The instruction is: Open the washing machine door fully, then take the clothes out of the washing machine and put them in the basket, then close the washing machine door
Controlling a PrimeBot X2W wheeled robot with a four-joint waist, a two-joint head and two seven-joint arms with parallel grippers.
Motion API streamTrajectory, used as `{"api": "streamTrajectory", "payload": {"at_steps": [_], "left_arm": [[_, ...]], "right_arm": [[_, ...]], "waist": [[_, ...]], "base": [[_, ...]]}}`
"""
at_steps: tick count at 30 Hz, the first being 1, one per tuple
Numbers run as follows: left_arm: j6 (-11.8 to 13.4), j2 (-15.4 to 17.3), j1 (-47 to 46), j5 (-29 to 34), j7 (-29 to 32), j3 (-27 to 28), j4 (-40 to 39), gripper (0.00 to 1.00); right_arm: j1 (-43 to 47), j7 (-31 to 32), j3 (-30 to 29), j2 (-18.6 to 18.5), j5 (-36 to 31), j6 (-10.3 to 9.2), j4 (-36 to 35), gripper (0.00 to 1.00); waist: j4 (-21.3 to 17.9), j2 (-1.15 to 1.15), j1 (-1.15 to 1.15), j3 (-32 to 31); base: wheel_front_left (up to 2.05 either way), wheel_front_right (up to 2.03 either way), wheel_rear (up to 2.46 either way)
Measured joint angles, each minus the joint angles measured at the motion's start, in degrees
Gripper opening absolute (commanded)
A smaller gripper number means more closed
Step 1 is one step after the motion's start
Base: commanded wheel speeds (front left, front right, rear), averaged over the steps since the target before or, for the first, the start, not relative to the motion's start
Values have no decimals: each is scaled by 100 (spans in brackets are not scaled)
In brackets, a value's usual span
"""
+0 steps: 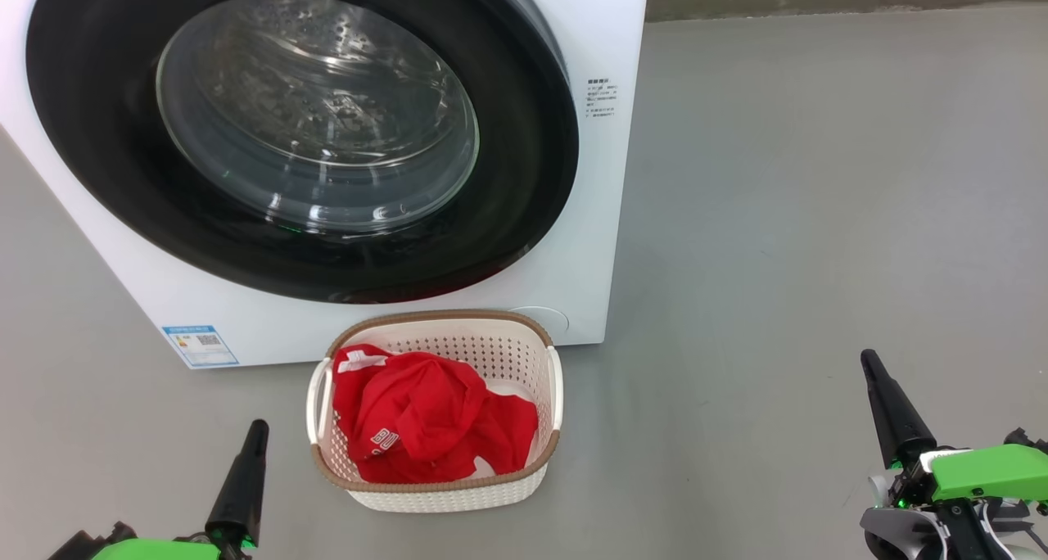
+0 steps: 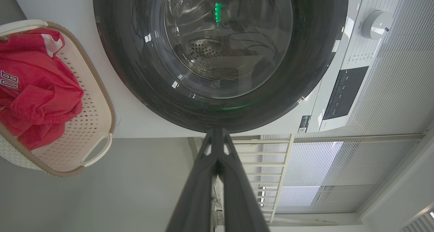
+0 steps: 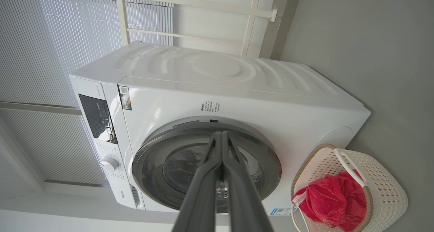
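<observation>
Fingers of the left arm (image 1: 243, 478) rise at the lower left of the head view, their jaws clenched on nothing. Above them and a little to the right, the washing machine door (image 1: 524, 175) spans the upper left of the frame. Its black rim lies flat against the white front of the washing machine (image 1: 602, 36). It looks shut, and no red shows through the glass. In the left wrist view the same fingers (image 2: 200, 184) point straight at the lower edge of that rim.

At lower centre the basket (image 1: 442, 318) stands on the floor (image 1: 819, 216) just in front of the machine, with the clothes (image 1: 426, 417) heaped inside it. At the lower right the right arm's fingers (image 1: 891, 413) are also clenched and empty, well apart from basket and door.

By my reading, little or nothing of the task is left. Should the door need a last press, it lies ahead of and above both sets of jaws, and the left arm is the nearer.
</observation>
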Motion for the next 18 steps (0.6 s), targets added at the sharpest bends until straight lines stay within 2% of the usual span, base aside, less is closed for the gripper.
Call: {"api": "streamTrajectory", "payload": {"at_steps": [18], "left_arm": [[0, 1, -1, 0, 0, 0, 1, 0]], "right_arm": [[0, 48, -53, 8, -1, 0, 1, 0]], "waist": [[0, 0, 0, 0]], "base": [[0, 0, 0]]}}
